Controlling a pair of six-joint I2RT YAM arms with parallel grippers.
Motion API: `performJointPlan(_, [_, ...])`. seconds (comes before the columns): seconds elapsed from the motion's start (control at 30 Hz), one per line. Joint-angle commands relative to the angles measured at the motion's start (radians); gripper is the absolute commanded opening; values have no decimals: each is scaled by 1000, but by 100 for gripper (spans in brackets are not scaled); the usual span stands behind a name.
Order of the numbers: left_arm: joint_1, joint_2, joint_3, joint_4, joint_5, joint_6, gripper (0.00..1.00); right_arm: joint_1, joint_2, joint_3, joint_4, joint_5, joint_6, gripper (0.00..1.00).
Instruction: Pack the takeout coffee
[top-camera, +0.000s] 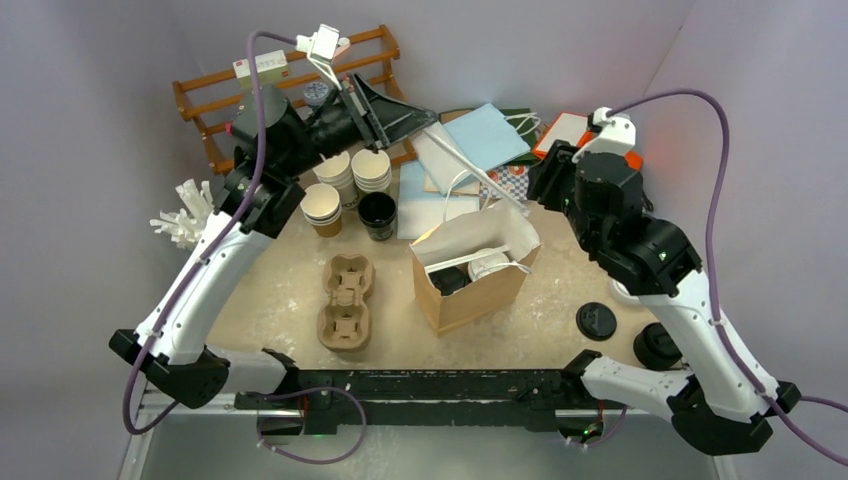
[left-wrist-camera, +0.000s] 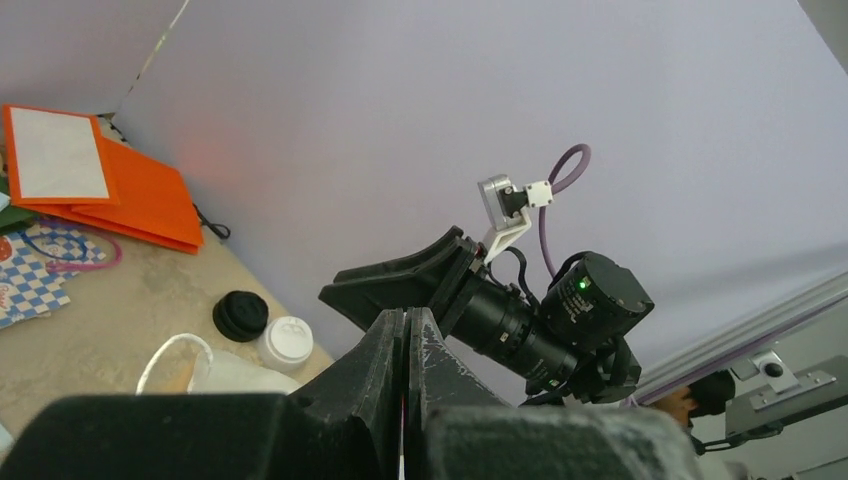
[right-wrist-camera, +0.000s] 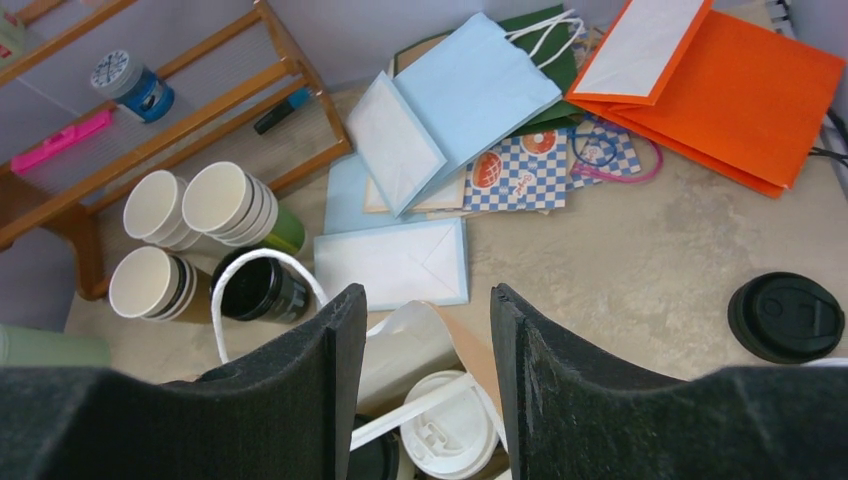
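The pale stone-patterned surface (top-camera: 560, 295) fills the middle of the top view. The left arm (top-camera: 200, 280) reaches to the upper left and the right arm (top-camera: 700, 320) rises along the right side.

A kraft paper bag (top-camera: 475, 270) stands open at the centre. A wooden rack (top-camera: 290, 85) sits in the upper left corner. Flat light-blue bags (right-wrist-camera: 450, 110) and an orange bag (right-wrist-camera: 740, 90) lie at the top centre and top right.

A brown pulp tray (top-camera: 345, 300) lies left of the bag. Stacks of open paper cups (top-camera: 352, 172) and an all-black cup (top-camera: 377, 215) stand above the tray.

The left gripper (left-wrist-camera: 405, 315) is raised in front of the rack, its jaws closed on a long, thin white object. The right gripper (right-wrist-camera: 425, 300) hangs over the bag's mouth, its jaws partly apart and empty.

The takeout coffee cup (right-wrist-camera: 450, 430), showing its white lid, stands inside the bag. A dark round top sits beside it, too hidden to identify.

A loose black lid (top-camera: 597, 321) lies on the surface to the lower right of the bag.
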Motion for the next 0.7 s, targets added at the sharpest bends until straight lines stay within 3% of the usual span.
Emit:
performJointPlan(0.0, [-58, -10, 35, 11, -55, 65, 0, -5, -44, -7, 28, 102, 25, 51])
performJointPlan(0.43, [-119, -87, -166, -105, -290, 212, 0, -5, -81, -29, 50, 189, 12, 50])
performJointPlan(0.67, [-140, -90, -242, -37, -376, 255, 0, -5, -63, -19, 60, 188, 4, 50])
